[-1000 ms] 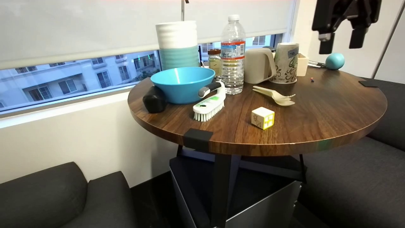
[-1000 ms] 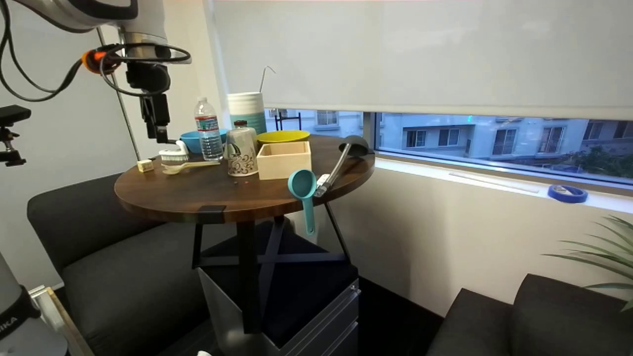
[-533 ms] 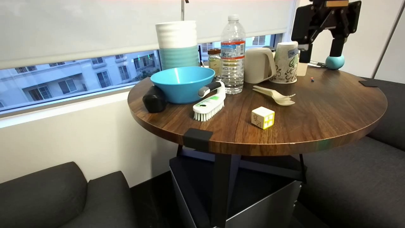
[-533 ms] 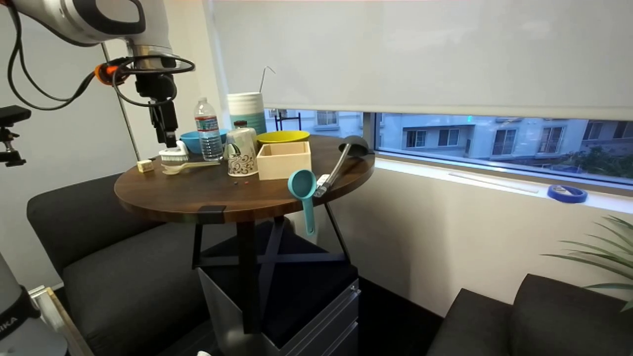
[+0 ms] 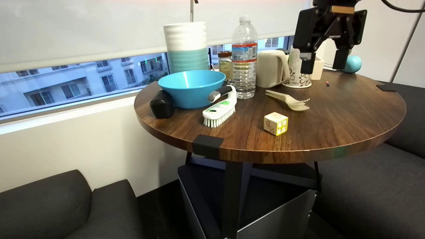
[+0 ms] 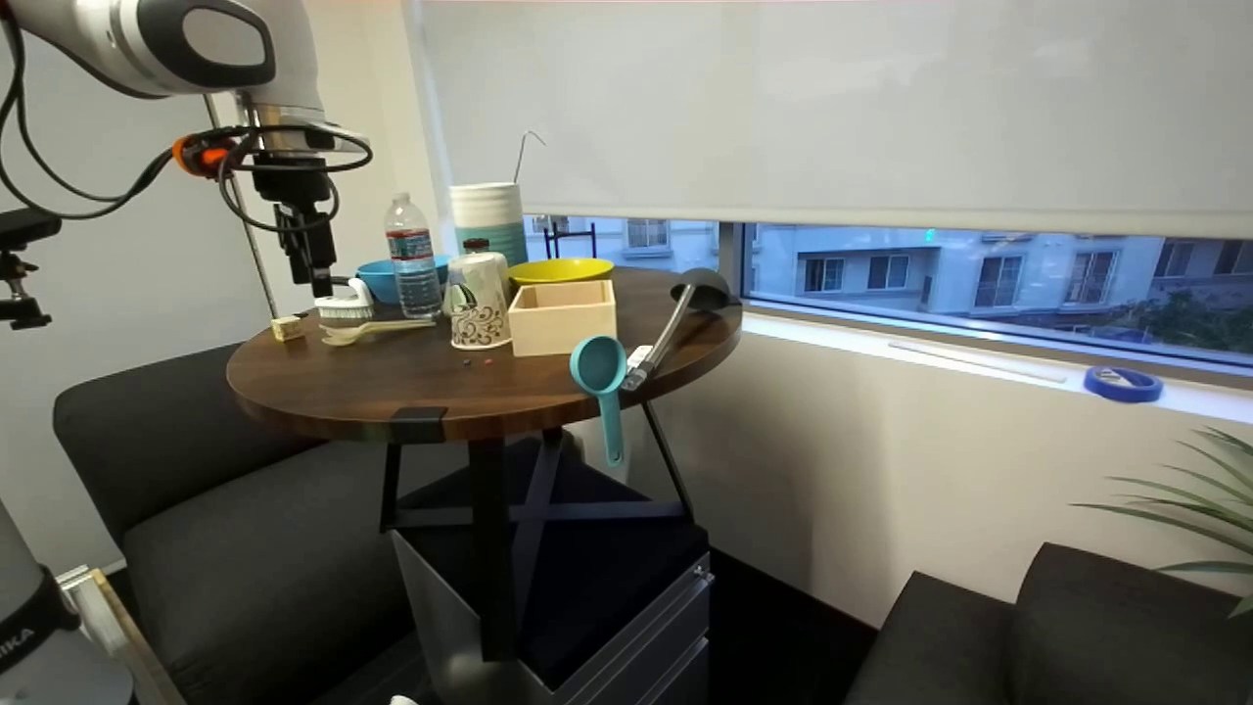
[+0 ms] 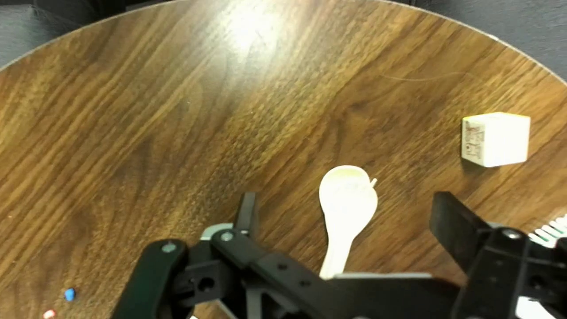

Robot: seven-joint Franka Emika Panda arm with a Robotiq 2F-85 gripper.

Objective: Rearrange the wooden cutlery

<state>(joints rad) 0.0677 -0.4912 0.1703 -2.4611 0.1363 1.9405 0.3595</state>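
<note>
The wooden cutlery (image 5: 296, 103) lies flat on the round table, pale tan pieces stacked with spoon and fork heads together. It also shows in an exterior view (image 6: 354, 334). In the wrist view a spoon head (image 7: 347, 199) lies between the fingers, with a tine tip poking out beside it; the handle ends are hidden by the gripper. My gripper (image 5: 323, 65) is open and empty, above the table and apart from the cutlery. It also shows in an exterior view (image 6: 321, 282), fingers pointing down, and its fingers frame the cutlery in the wrist view (image 7: 345, 208).
A yellow-edged cube (image 5: 276, 123) and a white brush (image 5: 219, 111) lie near the cutlery. A water bottle (image 5: 244, 66), a beige mug (image 5: 268, 68), a patterned paper cup (image 6: 480, 308) and a wooden box (image 6: 563, 328) stand around its handle side. A blue bowl (image 5: 186, 93) is farther off.
My gripper has come lower over the table and, in an exterior view, moved left toward the cutlery. It stays open. The cutlery and other objects have not moved.
</note>
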